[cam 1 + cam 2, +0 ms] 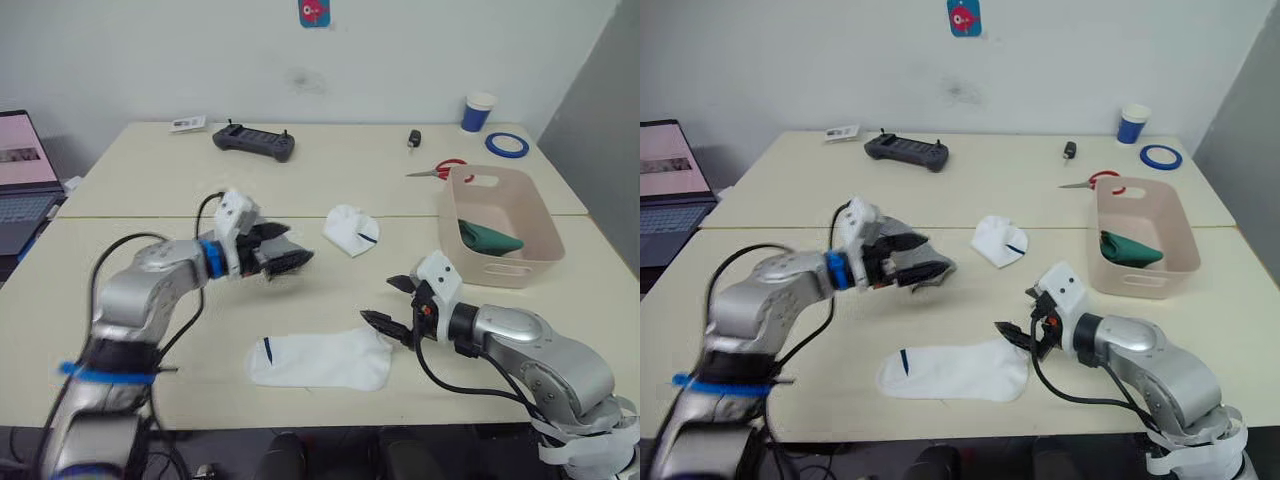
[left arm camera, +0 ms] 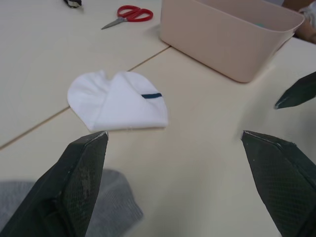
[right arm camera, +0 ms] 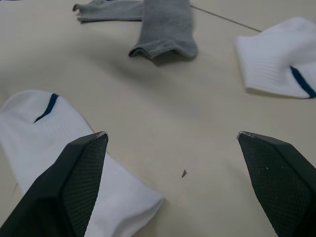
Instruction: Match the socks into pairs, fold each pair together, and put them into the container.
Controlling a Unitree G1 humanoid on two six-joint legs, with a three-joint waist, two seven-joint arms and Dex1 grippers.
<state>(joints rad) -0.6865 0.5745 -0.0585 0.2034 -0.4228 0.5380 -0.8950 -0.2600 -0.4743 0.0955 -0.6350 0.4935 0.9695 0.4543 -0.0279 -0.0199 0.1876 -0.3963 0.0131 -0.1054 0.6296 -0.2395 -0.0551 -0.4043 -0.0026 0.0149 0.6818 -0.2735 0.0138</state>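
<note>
- The green pair (image 1: 490,238) already lies in the container (image 1: 545,232) at far right.
- Both the left gripper (image 1: 285,251) and right gripper (image 1: 392,301) gape wide, empty.
- The white pair seems next: the right gripper must grasp the flat white sock (image 1: 320,360) nearby; the folded white sock (image 1: 350,229) waits farther off.

the near table (image 1: 180,400) offers a wide bare stretch between the two arms. a flat white sock (image 1: 320,360) lies low at the front edge, just beside the right gripper (image 1: 395,303), whose fingers stand wide apart. the left gripper (image 1: 290,250), fingers also spread, hangs over the grey socks (image 3: 165,22). a folded white sock (image 1: 351,229) sits in the lane toward the container (image 1: 530,215), whose upright walls block any low approach from the side; its top is open, with a green sock (image 1: 490,238) inside. scissors (image 1: 440,170) lie just behind it.
</note>
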